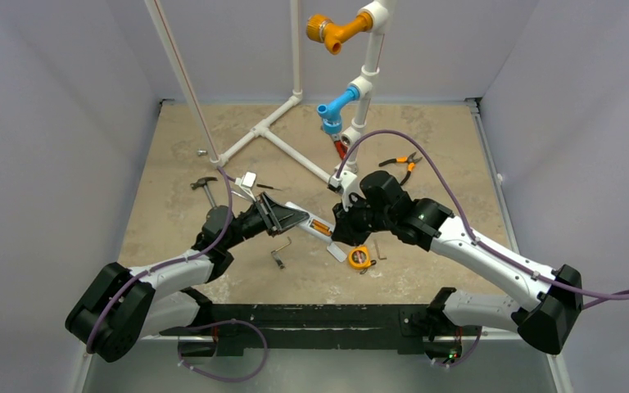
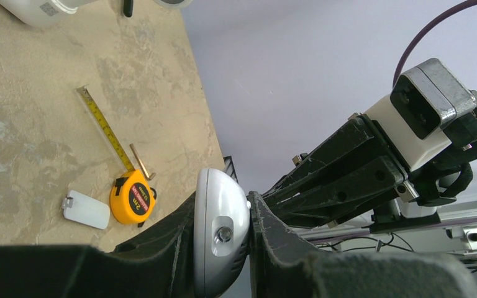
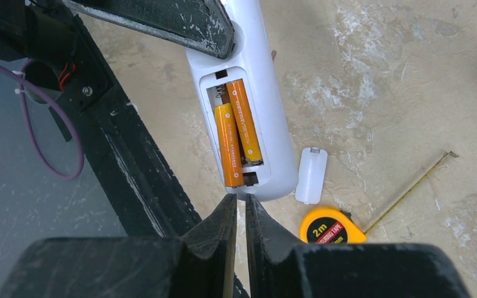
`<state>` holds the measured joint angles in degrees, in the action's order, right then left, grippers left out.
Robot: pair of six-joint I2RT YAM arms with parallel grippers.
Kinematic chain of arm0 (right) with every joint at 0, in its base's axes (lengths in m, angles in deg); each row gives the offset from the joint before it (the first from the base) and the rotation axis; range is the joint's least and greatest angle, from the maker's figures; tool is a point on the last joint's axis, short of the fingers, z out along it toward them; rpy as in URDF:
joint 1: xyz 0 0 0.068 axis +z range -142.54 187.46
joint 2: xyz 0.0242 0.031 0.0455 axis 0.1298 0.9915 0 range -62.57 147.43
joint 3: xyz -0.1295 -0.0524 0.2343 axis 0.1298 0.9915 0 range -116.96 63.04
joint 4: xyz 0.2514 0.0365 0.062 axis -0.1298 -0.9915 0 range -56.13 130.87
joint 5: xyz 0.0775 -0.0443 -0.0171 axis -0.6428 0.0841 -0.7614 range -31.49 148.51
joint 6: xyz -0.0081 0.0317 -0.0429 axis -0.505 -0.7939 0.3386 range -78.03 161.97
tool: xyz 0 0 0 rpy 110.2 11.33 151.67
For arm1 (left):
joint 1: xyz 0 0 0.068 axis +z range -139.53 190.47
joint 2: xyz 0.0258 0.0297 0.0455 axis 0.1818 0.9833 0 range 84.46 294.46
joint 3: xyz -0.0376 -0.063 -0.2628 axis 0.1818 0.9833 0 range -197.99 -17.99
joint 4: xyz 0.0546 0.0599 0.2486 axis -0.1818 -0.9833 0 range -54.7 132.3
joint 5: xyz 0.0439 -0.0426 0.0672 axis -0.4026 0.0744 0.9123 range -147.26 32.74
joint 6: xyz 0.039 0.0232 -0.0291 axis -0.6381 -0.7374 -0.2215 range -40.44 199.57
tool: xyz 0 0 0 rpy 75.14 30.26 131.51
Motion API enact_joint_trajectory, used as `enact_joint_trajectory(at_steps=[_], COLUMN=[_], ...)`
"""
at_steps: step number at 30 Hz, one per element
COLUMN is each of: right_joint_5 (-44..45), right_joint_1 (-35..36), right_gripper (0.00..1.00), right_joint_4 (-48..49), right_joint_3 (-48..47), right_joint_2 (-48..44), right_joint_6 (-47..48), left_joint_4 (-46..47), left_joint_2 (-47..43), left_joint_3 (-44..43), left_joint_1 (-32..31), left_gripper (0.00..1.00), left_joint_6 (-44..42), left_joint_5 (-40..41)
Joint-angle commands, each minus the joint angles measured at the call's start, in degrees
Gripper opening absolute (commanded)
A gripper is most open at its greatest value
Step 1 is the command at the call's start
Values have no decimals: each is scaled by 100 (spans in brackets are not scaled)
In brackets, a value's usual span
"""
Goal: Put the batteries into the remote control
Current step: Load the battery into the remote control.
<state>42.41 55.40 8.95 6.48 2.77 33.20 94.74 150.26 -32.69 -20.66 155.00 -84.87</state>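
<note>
The white remote control [image 3: 272, 124] is held above the table with its back up and its compartment open. Two orange batteries [image 3: 230, 146] [image 3: 244, 121] lie side by side inside it. My left gripper [image 2: 223, 197] is shut on the remote's far end [image 2: 220, 214], and in the top view it [image 1: 282, 217] holds the handset [image 1: 315, 223] level. My right gripper [image 3: 240, 197] is shut with nothing between its fingers. Its tips are right at the remote's rounded end, just beyond the nearer battery; in the top view it [image 1: 340, 232] sits at that end.
The small white battery cover [image 3: 311, 176] lies on the table beside a yellow tape measure [image 3: 331, 228] with its tape pulled out. Orange-handled pliers [image 1: 401, 164], a hammer [image 1: 205, 188], an Allen key [image 1: 280, 250] and a white pipe frame [image 1: 274, 135] stand around.
</note>
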Motion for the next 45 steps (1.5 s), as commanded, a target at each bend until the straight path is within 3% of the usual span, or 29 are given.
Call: enact_joint_trajectory(at_steps=[1, 45], right_joint_5=[-133, -74], right_joint_1=[6, 5], right_gripper=[9, 10], right_joint_4=[367, 406], right_joint_3=[-294, -415], right_joint_2=[-5, 404], right_joint_6=[62, 111], left_joint_4=[377, 379], left_joint_2=[-98, -133], left_joint_3=[-99, -42], left_joint_1=[7, 6], left_gripper=[0, 0], left_joint_6=[29, 7], left_joint_5=[-17, 4])
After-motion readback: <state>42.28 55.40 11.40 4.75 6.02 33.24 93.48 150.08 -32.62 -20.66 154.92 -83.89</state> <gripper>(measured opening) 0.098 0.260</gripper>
